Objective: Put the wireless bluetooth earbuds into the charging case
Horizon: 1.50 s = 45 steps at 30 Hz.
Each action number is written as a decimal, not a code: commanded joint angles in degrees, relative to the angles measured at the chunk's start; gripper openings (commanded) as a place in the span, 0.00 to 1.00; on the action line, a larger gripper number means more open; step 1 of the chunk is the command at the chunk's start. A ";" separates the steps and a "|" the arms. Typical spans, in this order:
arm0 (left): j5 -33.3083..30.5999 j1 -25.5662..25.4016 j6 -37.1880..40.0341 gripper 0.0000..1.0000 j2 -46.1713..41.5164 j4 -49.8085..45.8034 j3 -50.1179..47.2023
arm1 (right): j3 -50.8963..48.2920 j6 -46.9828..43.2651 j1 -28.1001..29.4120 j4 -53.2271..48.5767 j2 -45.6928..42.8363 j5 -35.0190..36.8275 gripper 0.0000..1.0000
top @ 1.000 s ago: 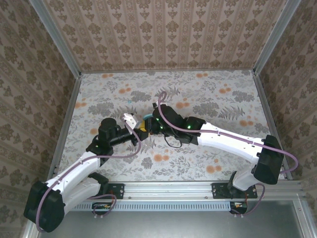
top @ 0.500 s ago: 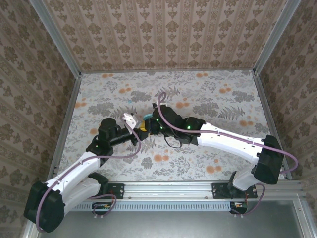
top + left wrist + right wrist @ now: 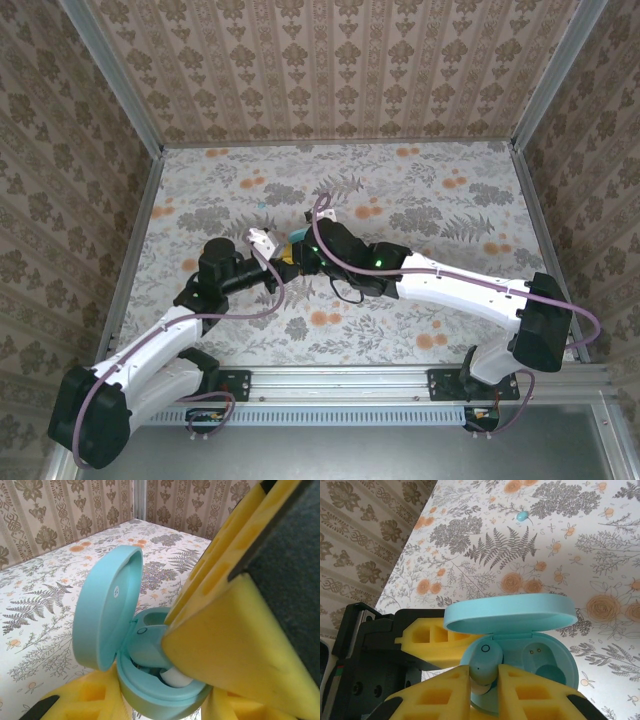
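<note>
One earbud (image 3: 483, 656) sits part-way into the left socket of the open case (image 3: 555, 677), pinched between our right gripper's (image 3: 484, 682) closed fingers. We judge it nearly seated. The other socket is empty. The second earbud (image 3: 522, 515) lies on the table (image 3: 580, 540), well apart. Our left gripper (image 3: 160, 710) clamps the case.

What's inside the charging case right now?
One earbud is in one well of the charging case, pinched by the right hand; the other well is empty. Fingers hide how deep it sits.
</note>
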 commanded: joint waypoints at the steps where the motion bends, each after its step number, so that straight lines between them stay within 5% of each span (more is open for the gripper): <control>1: 0.55 -0.59 0.61 0.07 -1.47 1.68 -0.45 | -1.12 -1.35 0.54 -0.34 0.83 3.10 0.22; 17: 0.17 -0.59 0.49 0.07 -1.72 2.02 -1.20 | -1.21 2.30 -0.32 -1.95 -6.12 0.50 0.39; 25: 0.93 -0.59 0.20 0.07 -1.30 2.72 -1.19 | -2.26 3.85 -4.28 -0.91 -7.39 -8.46 0.25; 36: 0.10 -0.22 -1.14 0.06 -0.86 1.89 -0.69 | -1.32 2.46 -4.53 2.00 -3.35 -14.94 0.20; 45: 2.47 13.89 -5.91 0.05 -2.62 -9.00 2.54 | 7.20 -3.39 -11.57 -5.37 -1.02 -15.79 0.28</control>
